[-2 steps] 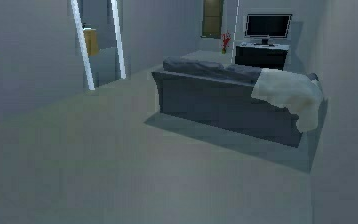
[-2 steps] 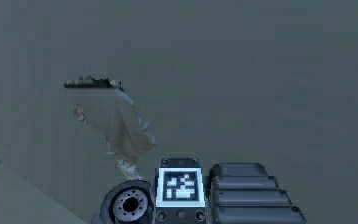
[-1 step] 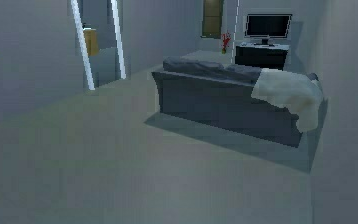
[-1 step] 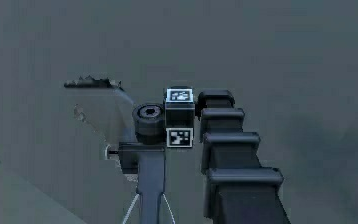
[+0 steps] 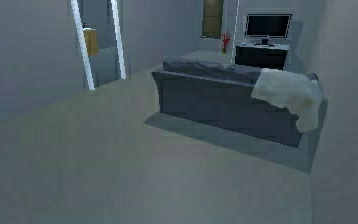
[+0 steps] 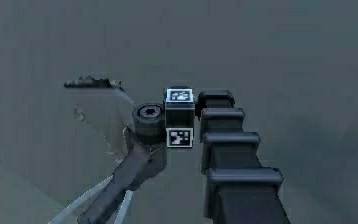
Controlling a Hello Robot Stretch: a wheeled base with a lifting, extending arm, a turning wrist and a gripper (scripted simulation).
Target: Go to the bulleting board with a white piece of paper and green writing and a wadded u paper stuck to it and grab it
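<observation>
Scouting for the bulletin board | dark two-fingered tool over bare floor, carrying nothing, its grip I cannot tell | ahead: grey fabric sofa, white throw, black television | board's place unknown; finding and grabbing both left

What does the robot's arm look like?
The arm is a dark square bar made of blocky sections, one after another like steps. Near its end sit two small white squares with black marks. Beside them is the end effector, a round dark body with two thin fingers.
</observation>
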